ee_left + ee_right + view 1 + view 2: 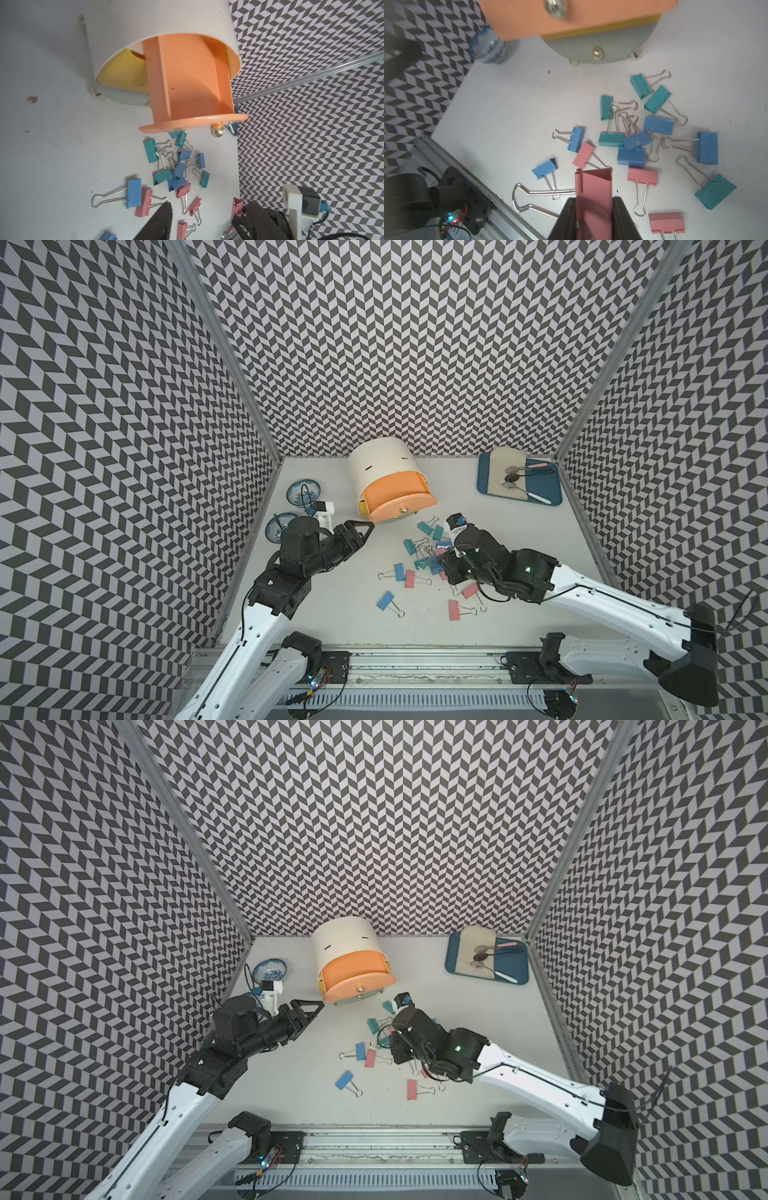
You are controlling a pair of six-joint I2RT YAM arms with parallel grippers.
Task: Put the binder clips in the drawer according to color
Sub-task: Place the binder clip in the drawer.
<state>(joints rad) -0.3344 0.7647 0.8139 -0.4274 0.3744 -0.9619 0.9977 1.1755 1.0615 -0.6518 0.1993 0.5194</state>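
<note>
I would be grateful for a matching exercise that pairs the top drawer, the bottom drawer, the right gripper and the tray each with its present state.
Things:
1. top drawer
2. bottom drawer
3. right gripper
4. tray

States:
A. holds spoons
B. pulled out
C. clamped on a pink clip
D. pushed in

Pairs: 1-B, 2-D, 3-C, 4-A.

Binder clips (pixel 635 141): pink, blue, teal. Cabinet (pixel 376 464): cream; drawer fronts (pixel 591 18) salmon, yellow, grey-green. Walls (pixel 415 344): black-white chevron.
</note>
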